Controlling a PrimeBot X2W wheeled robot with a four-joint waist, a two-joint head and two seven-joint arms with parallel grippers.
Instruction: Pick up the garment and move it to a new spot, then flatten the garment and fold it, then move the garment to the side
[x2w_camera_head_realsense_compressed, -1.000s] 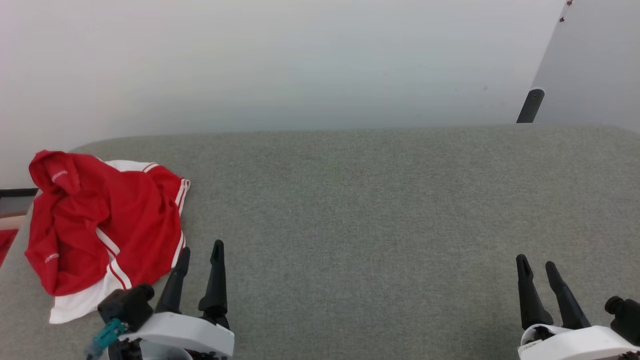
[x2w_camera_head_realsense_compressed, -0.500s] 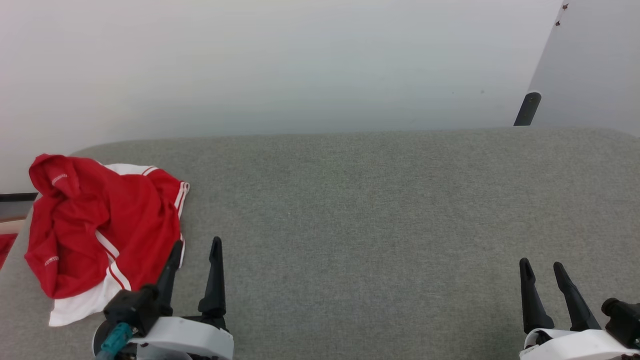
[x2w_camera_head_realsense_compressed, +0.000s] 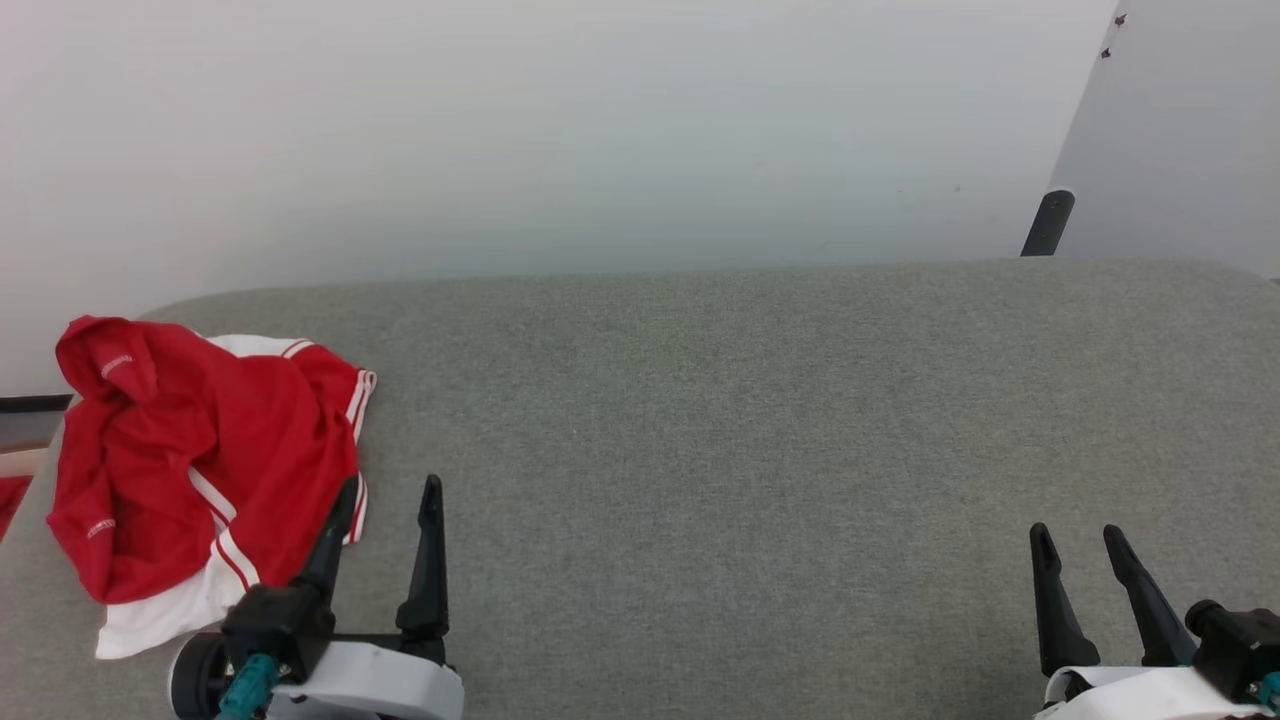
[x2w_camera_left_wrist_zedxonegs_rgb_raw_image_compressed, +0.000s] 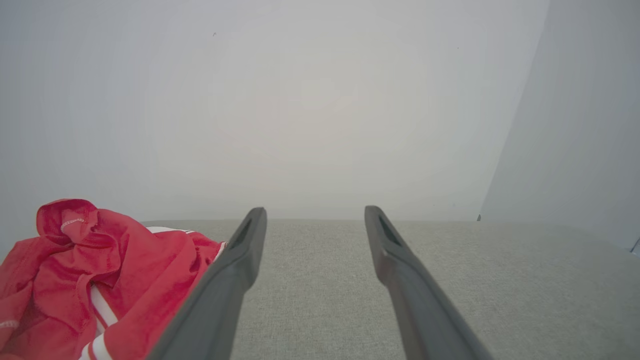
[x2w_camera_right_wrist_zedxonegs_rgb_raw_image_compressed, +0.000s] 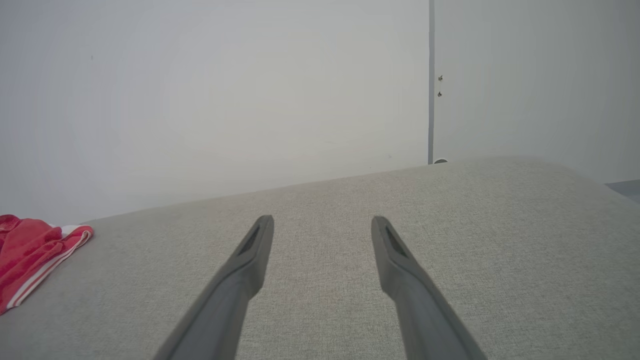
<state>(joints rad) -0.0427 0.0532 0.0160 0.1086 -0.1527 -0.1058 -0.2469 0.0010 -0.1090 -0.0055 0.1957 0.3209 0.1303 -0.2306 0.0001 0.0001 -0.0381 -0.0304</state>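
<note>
The garment (x2w_camera_head_realsense_compressed: 200, 470), a bright red jersey with white parts and red-and-white striped trim, lies crumpled at the left end of the grey cloth-covered surface (x2w_camera_head_realsense_compressed: 750, 450). It also shows at the lower left of the left wrist view (x2w_camera_left_wrist_zedxonegs_rgb_raw_image_compressed: 95, 285) and at the far left of the right wrist view (x2w_camera_right_wrist_zedxonegs_rgb_raw_image_compressed: 30, 255). My left gripper (x2w_camera_head_realsense_compressed: 390, 490) stands open just right of the garment's near edge, its left finger over the striped hem, nothing between the fingers (x2w_camera_left_wrist_zedxonegs_rgb_raw_image_compressed: 240, 260). My right gripper (x2w_camera_head_realsense_compressed: 1075, 535) is open over bare cloth at the lower right, far from the garment.
A pale wall (x2w_camera_head_realsense_compressed: 600, 130) rises behind the surface. A dark post (x2w_camera_head_realsense_compressed: 1045, 222) stands at the back right beside a grey panel (x2w_camera_head_realsense_compressed: 1190, 140). Off the surface's left edge a small scrap of red cloth (x2w_camera_head_realsense_compressed: 12, 495) lies lower down.
The head camera has tilted slightly, shifting the whole picture down. My left gripper has turned and risen a little. The right gripper has dropped slightly in the view.
</note>
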